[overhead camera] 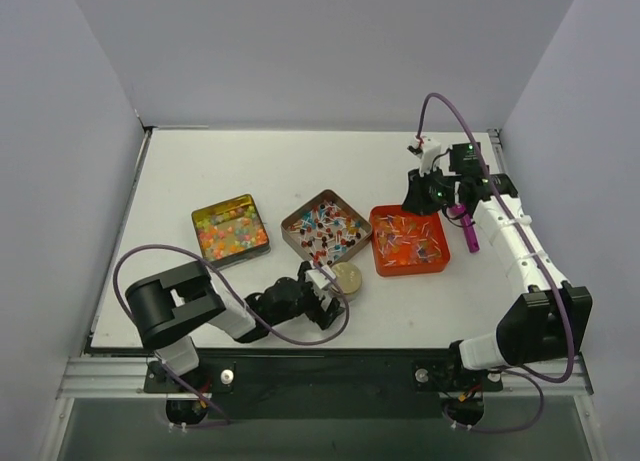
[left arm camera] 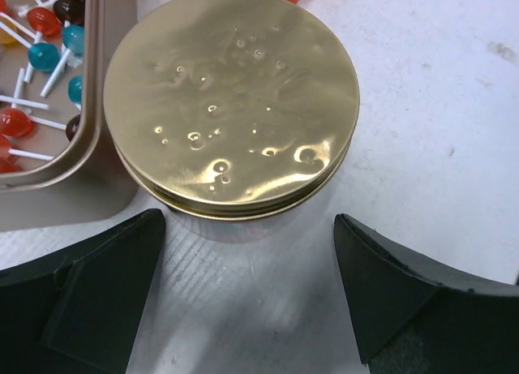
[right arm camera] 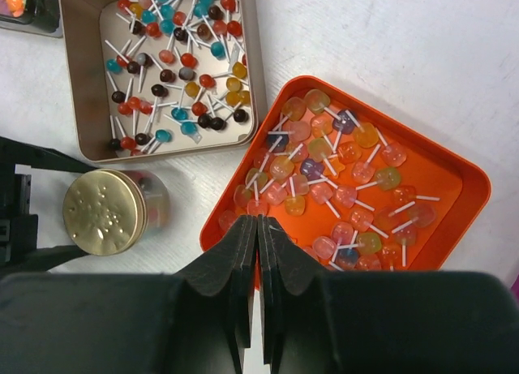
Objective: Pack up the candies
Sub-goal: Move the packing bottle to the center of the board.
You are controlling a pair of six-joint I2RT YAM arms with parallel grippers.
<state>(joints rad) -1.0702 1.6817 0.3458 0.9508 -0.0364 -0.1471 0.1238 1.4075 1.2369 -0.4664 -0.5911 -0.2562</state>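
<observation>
The candies are pea-sized colourful beads in a square yellow tin (overhead camera: 230,231) and small lollipops on white sticks in a brown tray (overhead camera: 326,227) and an orange tray (overhead camera: 408,241). A small clear jar with a round gold lid (overhead camera: 346,278) stands in front of the brown tray. My left gripper (overhead camera: 326,299) is open and low, its fingers either side of the space just short of the gold lid (left arm camera: 231,98). My right gripper (overhead camera: 420,203) is shut and empty, above the far edge of the orange tray (right arm camera: 454,179). The jar also shows in the right wrist view (right arm camera: 104,212).
A purple scoop (overhead camera: 466,227) lies on the table right of the orange tray, beside my right arm. The brown tray's corner (left arm camera: 81,187) sits close to the left of the jar. White walls enclose the table on three sides.
</observation>
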